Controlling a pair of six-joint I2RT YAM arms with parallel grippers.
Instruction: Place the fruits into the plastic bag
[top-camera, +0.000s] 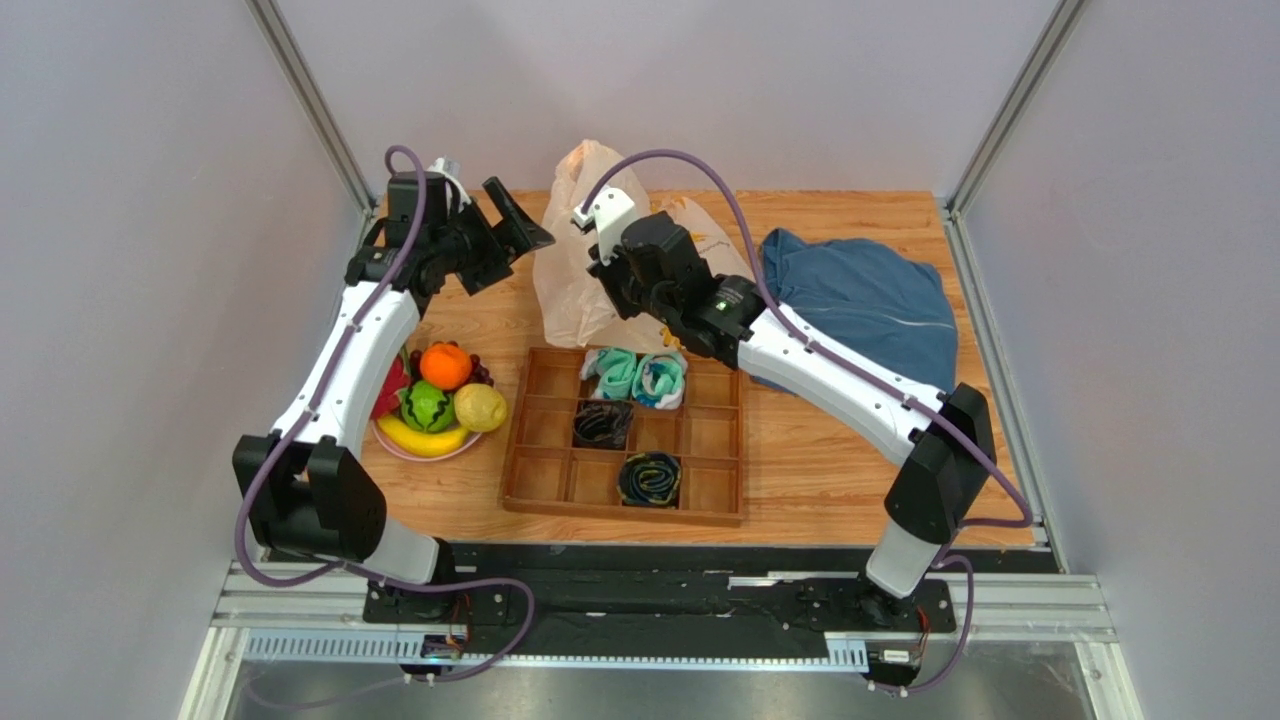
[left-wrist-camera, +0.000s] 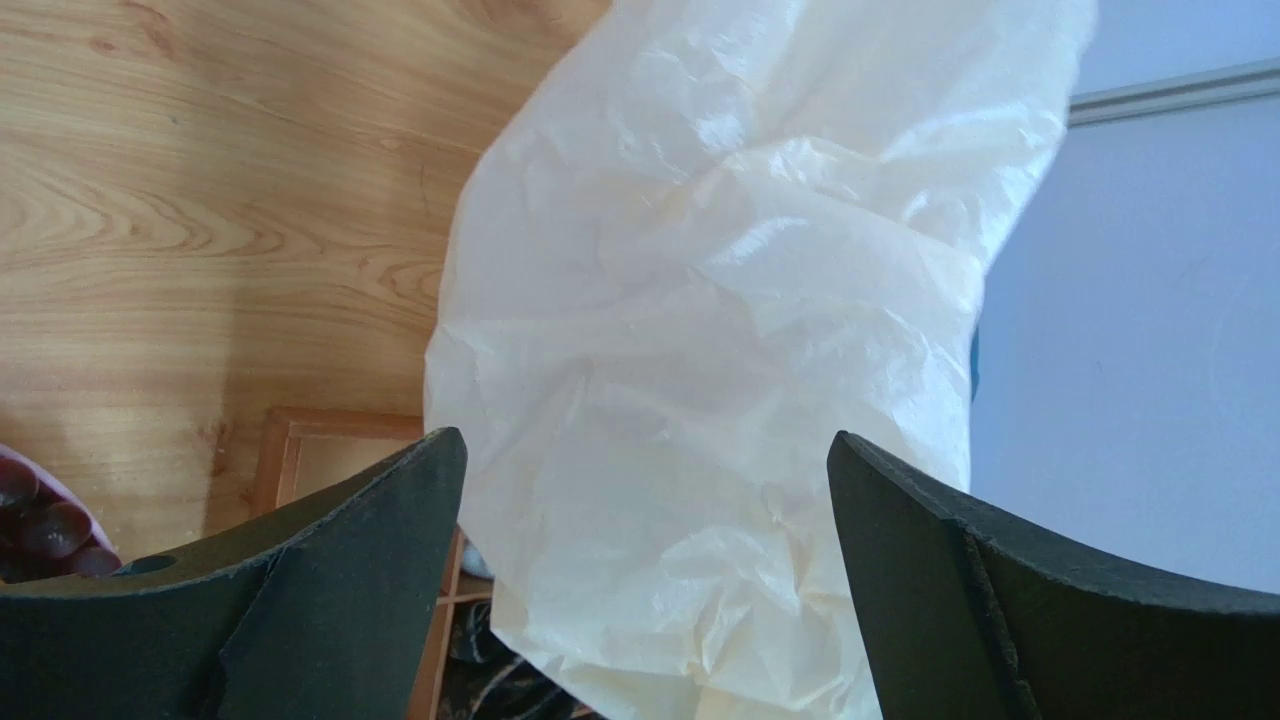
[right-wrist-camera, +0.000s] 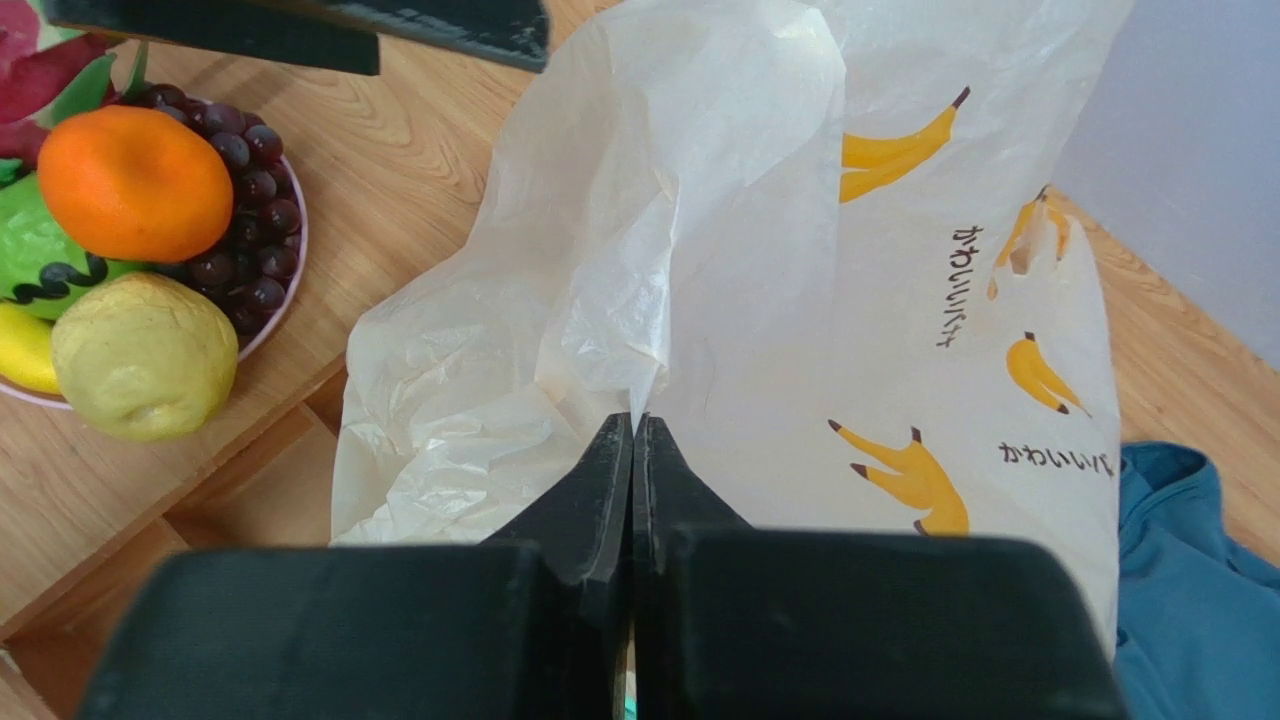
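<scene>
Right tool (right-wrist-camera: 633, 431) pinches plastic bag (right-wrist-camera: 751, 270).

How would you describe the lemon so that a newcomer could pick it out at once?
Find the divided wooden tray in the middle of the table; a full plate sits left of it. The lemon is the fruit nearest the tray, a dull yellow, rounded lump, unlike the long bright banana beside it and the orange behind.
</scene>
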